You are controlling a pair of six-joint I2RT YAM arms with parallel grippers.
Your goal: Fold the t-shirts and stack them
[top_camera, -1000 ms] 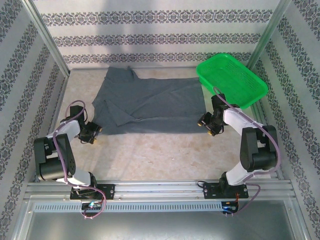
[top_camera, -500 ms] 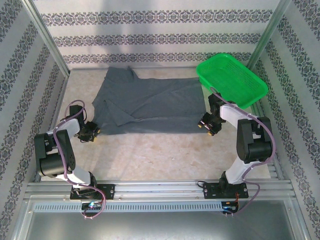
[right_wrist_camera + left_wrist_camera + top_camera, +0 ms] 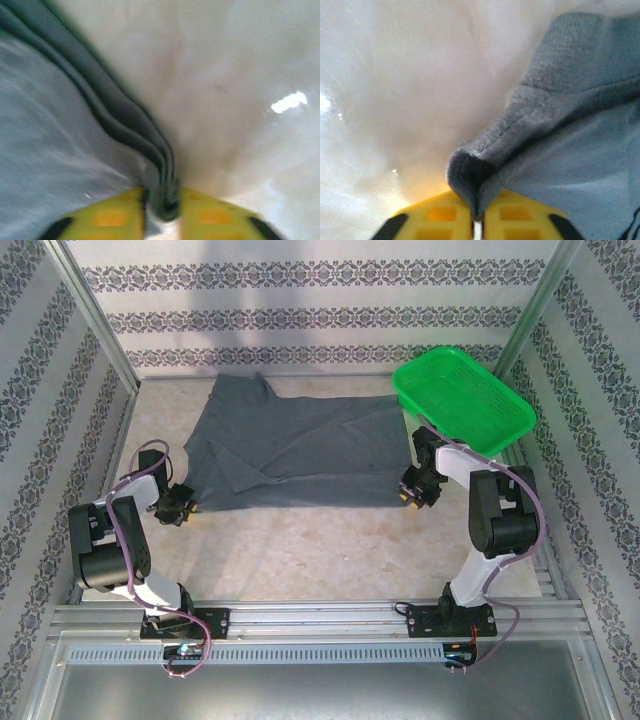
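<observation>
A dark slate-grey t-shirt [image 3: 300, 450] lies spread across the back half of the table, partly folded, with a sleeve turned over at its left. My left gripper [image 3: 178, 503] sits at the shirt's near left corner, shut on the hem [image 3: 475, 175], which bunches up between the yellow fingers [image 3: 440, 220]. At the near right corner my right gripper [image 3: 415, 492] is shut on several layers of the shirt's edge [image 3: 167, 192], which run up and left from its yellow fingers [image 3: 112, 220].
A green plastic basket [image 3: 463, 398] stands at the back right, right beside the shirt's right edge and just behind my right arm. Patterned walls close in the table on three sides. Bare pale tabletop [image 3: 300, 545] lies between the shirt and the arm bases.
The right gripper has slid slightly left and closer to the shirt's corner as its arm folded upright. The left gripper shifted a little. The shirt's near edge looks unchanged.
</observation>
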